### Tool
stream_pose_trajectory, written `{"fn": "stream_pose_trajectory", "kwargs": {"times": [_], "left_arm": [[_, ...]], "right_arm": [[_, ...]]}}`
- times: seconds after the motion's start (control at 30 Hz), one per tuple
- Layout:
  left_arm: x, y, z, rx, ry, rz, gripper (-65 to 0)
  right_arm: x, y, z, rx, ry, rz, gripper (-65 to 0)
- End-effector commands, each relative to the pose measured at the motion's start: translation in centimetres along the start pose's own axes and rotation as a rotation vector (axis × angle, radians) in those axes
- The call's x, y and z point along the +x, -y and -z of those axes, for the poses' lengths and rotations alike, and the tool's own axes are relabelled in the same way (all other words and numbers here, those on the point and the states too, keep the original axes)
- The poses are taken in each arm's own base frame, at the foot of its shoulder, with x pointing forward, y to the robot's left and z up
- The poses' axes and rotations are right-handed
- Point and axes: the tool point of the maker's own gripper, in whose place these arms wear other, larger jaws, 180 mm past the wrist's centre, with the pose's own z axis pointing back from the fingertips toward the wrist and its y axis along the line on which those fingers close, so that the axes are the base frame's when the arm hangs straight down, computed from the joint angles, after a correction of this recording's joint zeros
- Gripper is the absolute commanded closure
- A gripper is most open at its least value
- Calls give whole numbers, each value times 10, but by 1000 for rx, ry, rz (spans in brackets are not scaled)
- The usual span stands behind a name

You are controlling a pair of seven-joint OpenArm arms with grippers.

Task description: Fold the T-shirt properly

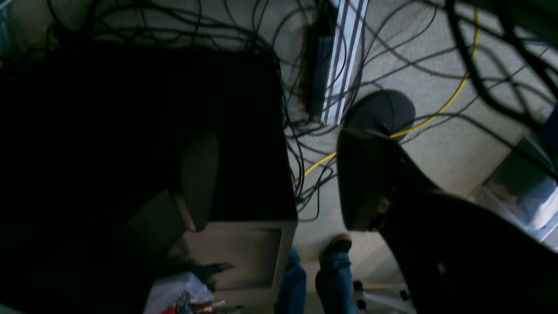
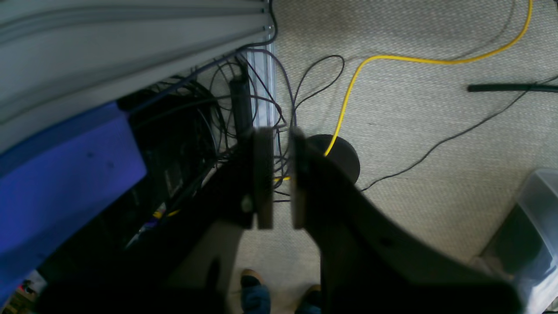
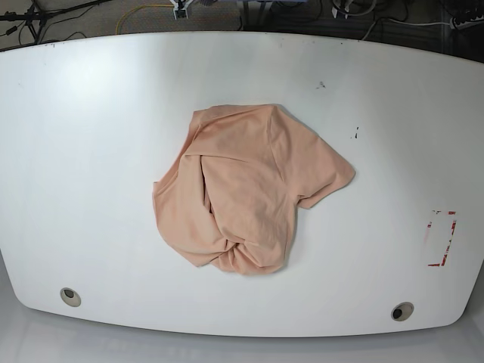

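The T-shirt (image 3: 246, 195) lies in a crumpled heap near the middle of the white worktop (image 3: 91, 151), a little nearer the front edge than the back. One short sleeve points toward the right edge, and the lower body is rolled under itself in thick folds facing the front edge. Neither arm appears in the base view. Both wrist cameras look down past the worktop at a carpeted floor (image 2: 414, 131) strewn with cables (image 1: 305, 144), among them one yellow cable (image 2: 348, 91), so both arms appear to be parked clear of the cloth.

The left hand (image 1: 274, 183) stands with its fingers well apart and nothing between them. The right hand (image 2: 281, 179) has its fingers drawn nearly together, leaving a slim gap, and is also empty.

The step in hand is judged to be the first one: spreading the heap flat before any fold is made. To do this well, each hand would best take a single layer at an outer edge, such as the sleeve toward the right edge and the hem or shoulder opposite. Then the two hands would draw apart low over the worktop. Pinching the bunched centre risks lifting several layers together. The right hand must open before it approaches.
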Motion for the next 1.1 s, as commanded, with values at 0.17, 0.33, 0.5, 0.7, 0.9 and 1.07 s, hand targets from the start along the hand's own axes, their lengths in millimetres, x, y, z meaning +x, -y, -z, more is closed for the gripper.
{"fn": "stream_pose_trajectory", "kwargs": {"times": [0.17, 0.33, 0.5, 0.7, 0.9, 1.07], "left_arm": [[-9, -4, -2, 6, 2, 4, -403], [-11, -5, -5, 7, 22, 7, -405], [-14, -8, -9, 11, 56, 13, -407], [-11, -17, -26, 26, 149, 29, -408], [-12, -34, -59, 64, 248, 53, -403], [-12, -41, -72, 85, 283, 49, -402]], "right_arm": [[-3, 5, -4, -11, 17, 10, -63], [-7, 9, -10, -24, 34, 3, -64], [-11, 16, -20, -45, 57, -13, -61], [-22, 26, -39, -74, 84, -46, -60], [-31, 35, -60, -104, 104, -84, -61], [-30, 38, -71, -115, 127, -100, -62]]}}
